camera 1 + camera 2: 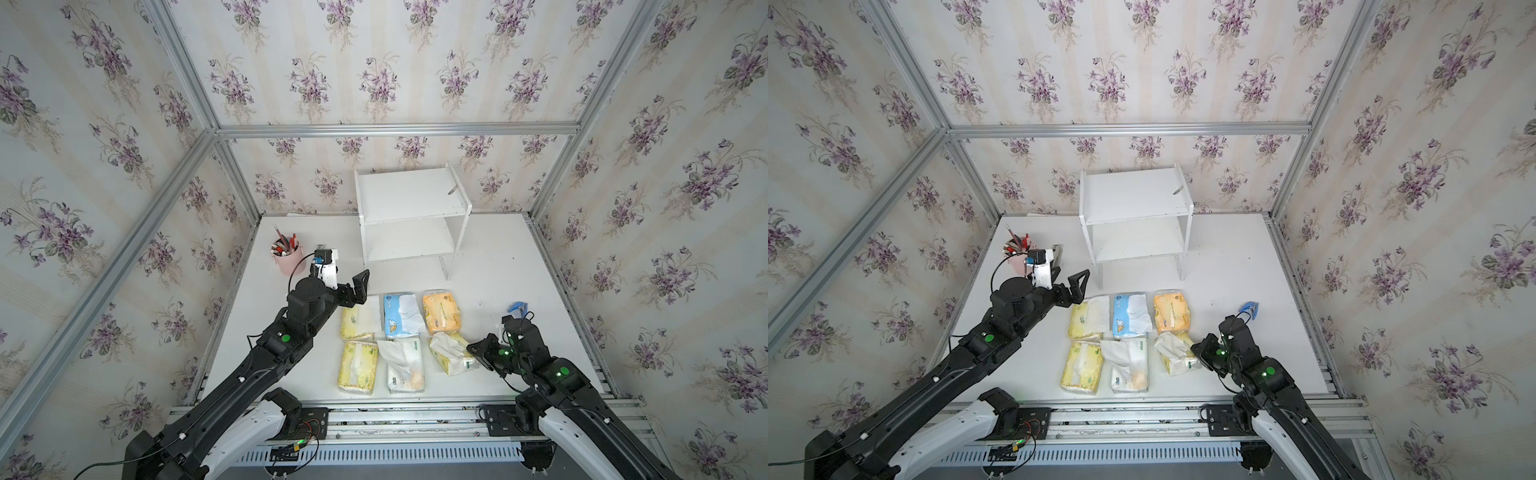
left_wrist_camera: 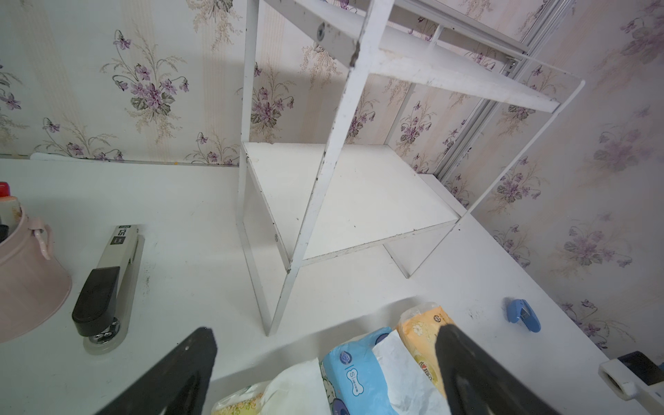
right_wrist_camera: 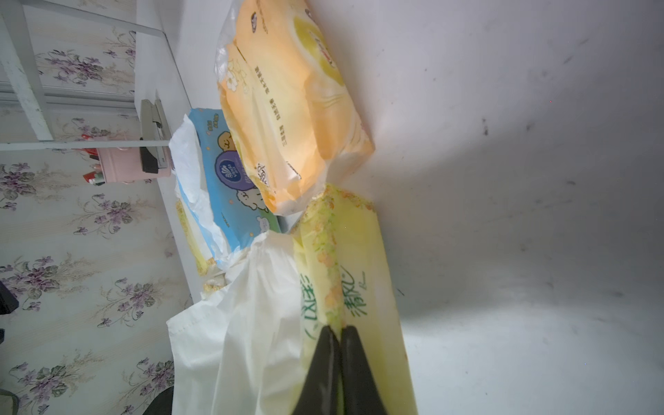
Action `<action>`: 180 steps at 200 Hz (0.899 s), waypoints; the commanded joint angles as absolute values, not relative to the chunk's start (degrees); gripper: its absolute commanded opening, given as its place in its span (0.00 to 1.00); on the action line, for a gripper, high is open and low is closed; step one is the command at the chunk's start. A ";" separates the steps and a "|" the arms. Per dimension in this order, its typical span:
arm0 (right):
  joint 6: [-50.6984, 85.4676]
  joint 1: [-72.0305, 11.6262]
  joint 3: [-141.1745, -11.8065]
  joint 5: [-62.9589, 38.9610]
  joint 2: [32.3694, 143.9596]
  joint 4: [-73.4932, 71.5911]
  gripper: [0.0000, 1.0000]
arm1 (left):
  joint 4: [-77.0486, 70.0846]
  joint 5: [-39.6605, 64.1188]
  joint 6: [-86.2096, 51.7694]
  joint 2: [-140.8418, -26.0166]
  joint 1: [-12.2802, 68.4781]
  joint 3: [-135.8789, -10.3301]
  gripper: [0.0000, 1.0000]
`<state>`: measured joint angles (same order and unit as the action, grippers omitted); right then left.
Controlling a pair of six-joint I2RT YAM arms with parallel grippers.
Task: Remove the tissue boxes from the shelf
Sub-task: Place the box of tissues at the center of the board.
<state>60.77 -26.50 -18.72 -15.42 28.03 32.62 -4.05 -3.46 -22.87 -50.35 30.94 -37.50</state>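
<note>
Six tissue packs [image 1: 1129, 316] lie on the table [image 1: 498, 266] in two rows of three, just before the shelf [image 1: 411, 195]. The back row is a yellow pack [image 1: 356, 323], a blue pack [image 1: 399, 316] and an orange pack [image 1: 441, 312]. The front row is a left yellow pack [image 1: 357, 368], a white pack [image 1: 405, 365] and a right yellow pack [image 1: 451, 354].

The right gripper [image 3: 339, 332], jaws pressed together, has its tips at the right yellow pack's outer end. The left gripper [image 1: 361, 287], jaws wide and holding nothing, hovers just shelfward of the back yellow pack.
</note>
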 commanded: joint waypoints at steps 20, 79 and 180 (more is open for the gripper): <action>63.54 -27.29 -17.31 -10.39 26.98 28.72 0.00 | -5.27 -4.13 -22.48 -50.52 30.81 -37.88 0.99; 63.19 -30.40 -18.10 -11.56 28.54 30.72 0.21 | -4.75 -4.53 -22.35 -50.27 30.68 -38.04 0.99; 56.39 -33.59 -28.55 0.20 28.86 38.34 0.37 | -1.17 -8.32 -21.49 -48.30 30.15 -38.49 0.99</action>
